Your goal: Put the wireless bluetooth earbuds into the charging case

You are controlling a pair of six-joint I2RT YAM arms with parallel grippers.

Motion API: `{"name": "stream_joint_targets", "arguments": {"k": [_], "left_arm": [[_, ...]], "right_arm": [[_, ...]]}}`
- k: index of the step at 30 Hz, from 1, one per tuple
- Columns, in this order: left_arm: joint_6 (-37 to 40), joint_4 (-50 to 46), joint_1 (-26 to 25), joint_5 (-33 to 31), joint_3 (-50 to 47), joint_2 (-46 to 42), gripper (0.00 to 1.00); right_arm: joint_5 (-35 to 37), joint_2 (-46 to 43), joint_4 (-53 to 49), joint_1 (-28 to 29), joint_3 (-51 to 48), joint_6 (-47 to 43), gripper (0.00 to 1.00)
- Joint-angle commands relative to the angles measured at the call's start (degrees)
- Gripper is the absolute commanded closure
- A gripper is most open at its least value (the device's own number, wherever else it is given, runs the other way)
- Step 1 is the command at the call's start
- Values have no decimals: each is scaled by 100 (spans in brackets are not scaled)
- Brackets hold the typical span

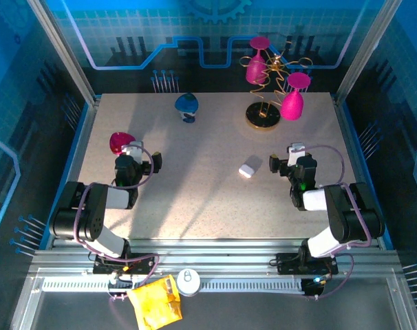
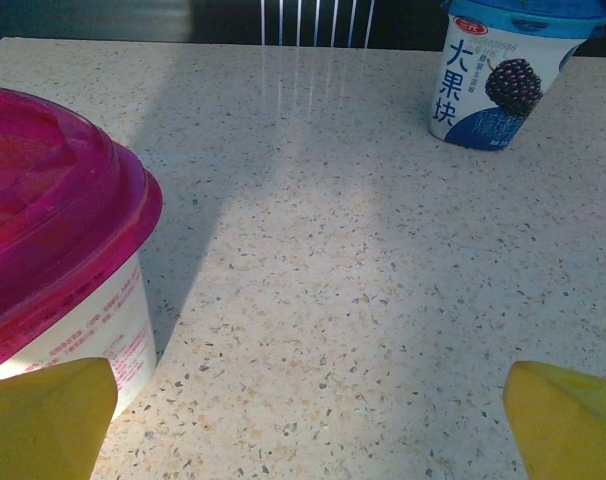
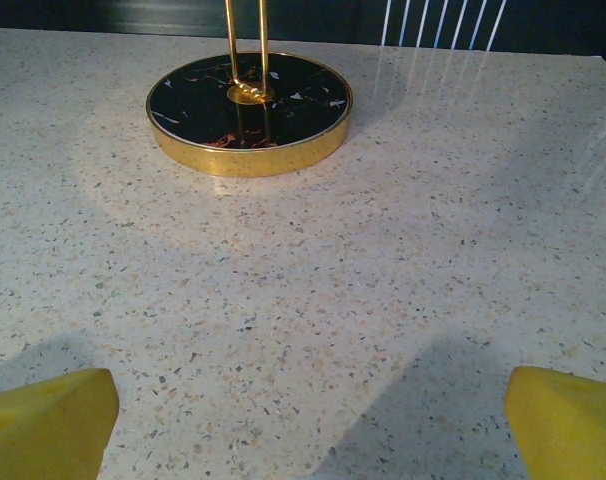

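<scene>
Charging case lies on surface, centre-right, just left of right gripper. Left gripper is well apart. Both sets of jaws are spread wide, nothing held. Case is judged light, rigid and slippery; it is best pinched squarely across its narrow sides.

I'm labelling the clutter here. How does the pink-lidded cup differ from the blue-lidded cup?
The pink-lidded cup has a magenta lid; the blue-lidded cup a blue one. The pink-lidded cup carries small pink print, the blue-lidded cup a blackberry picture and large blue characters. The pink-lidded cup stands right beside the left gripper; the blue-lidded cup stands farther back. Both are white tubs, upright on the speckled table.
</scene>
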Motion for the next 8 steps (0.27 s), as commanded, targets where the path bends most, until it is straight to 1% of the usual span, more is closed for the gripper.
{"name": "stream_joint_targets", "arguments": {"k": [1, 8], "left_arm": [[-58, -12, 36, 35, 110, 7, 1], [-57, -8, 36, 37, 107, 4, 1]], "right_arm": [[102, 37, 243, -15, 95, -79, 0], [223, 49, 152, 103, 160, -210, 0]]}}
